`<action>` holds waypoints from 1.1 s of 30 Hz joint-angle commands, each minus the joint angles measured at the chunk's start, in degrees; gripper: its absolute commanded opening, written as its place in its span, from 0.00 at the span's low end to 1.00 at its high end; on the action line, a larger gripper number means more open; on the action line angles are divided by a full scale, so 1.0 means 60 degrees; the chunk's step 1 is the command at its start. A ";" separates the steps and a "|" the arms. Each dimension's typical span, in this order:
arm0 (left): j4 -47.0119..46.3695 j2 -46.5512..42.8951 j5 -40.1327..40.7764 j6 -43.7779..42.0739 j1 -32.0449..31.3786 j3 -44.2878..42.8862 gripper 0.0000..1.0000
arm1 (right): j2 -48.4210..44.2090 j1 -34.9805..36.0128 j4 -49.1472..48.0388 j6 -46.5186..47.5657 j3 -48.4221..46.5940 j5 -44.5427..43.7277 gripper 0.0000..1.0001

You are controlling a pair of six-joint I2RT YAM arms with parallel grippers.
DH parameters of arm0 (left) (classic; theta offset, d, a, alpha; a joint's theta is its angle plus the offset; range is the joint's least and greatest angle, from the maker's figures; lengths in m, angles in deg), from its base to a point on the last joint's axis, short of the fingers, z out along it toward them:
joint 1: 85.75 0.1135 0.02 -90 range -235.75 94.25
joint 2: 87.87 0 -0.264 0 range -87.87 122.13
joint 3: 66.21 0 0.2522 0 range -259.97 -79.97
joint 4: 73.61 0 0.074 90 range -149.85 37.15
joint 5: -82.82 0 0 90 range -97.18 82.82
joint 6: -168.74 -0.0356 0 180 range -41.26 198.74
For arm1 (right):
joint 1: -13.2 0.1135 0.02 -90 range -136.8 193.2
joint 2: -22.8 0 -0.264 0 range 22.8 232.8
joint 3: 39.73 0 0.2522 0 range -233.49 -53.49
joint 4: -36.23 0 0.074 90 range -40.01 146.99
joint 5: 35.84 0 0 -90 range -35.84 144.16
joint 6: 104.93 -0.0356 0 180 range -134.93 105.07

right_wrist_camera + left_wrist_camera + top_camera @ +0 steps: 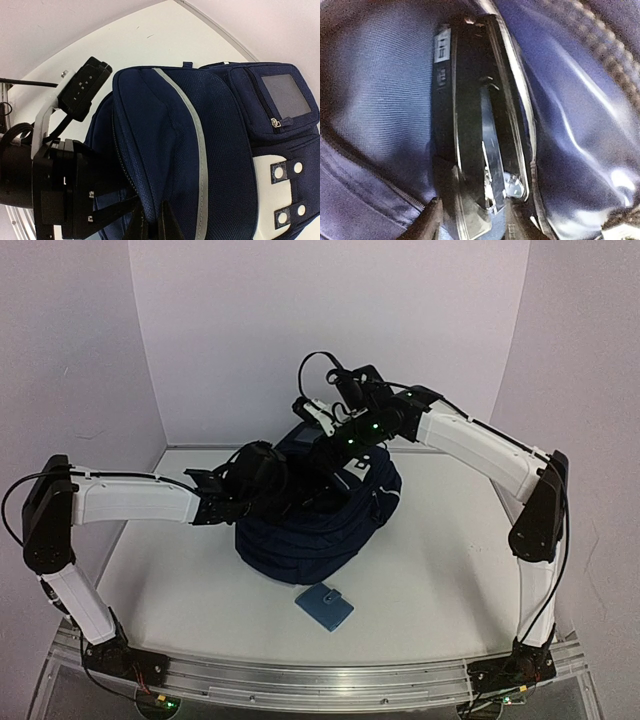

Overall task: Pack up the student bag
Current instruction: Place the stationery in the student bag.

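The student bag [335, 525], dark navy with thin white stripes, lies in the middle of the table. My left gripper [272, 480] reaches into its open mouth. In the left wrist view the gripper [472, 227] is closing on a flat black case with a clear cover [475, 125], which stands on edge against the bag's blue lining [380, 95]. My right gripper [312, 425] is at the bag's far top. In the right wrist view it [154, 227] is shut on the zipper edge of the bag's flap [200, 150] and holds the mouth open.
A small light-blue snap wallet [325, 608] lies on the table in front of the bag. White walls stand behind and at both sides. The left arm's black wrist [60, 190] sits close beside my right fingers.
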 commanded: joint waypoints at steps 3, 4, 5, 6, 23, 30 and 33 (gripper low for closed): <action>-0.1937 0.0488 -0.0634 -0.0387 0.0246 -0.0085 0.25 | -0.0458 -0.0017 -0.0753 -0.0241 -0.0416 0.0646 0.00; -0.2227 0.0665 -0.0850 -0.0374 0.0359 -0.0134 0.22 | -0.0493 -0.0018 -0.0757 -0.0258 -0.0378 0.0672 0.00; -0.2433 0.0867 -0.1072 -0.0383 0.0486 -0.0218 0.20 | -0.0528 -0.0015 -0.0759 -0.0270 -0.0331 0.0703 0.00; -0.2660 0.1027 -0.1263 -0.0423 0.0614 -0.0321 0.17 | -0.0548 -0.0020 -0.0762 -0.0300 -0.0278 0.0724 0.00; -0.1421 -0.1093 -0.1815 -0.3508 0.0266 0.0635 0.63 | -0.1092 -0.1061 -0.0746 -0.0324 0.0957 0.0922 0.00; -0.0157 -0.2783 -0.2176 -0.4327 0.0793 0.1557 0.88 | -0.1643 -0.1771 -0.0379 0.0245 0.1667 0.0946 0.00; -0.0076 -0.3335 -0.2887 -0.5153 0.1377 0.1824 0.97 | -0.1949 -0.2047 -0.0115 0.0815 0.1904 0.0600 0.00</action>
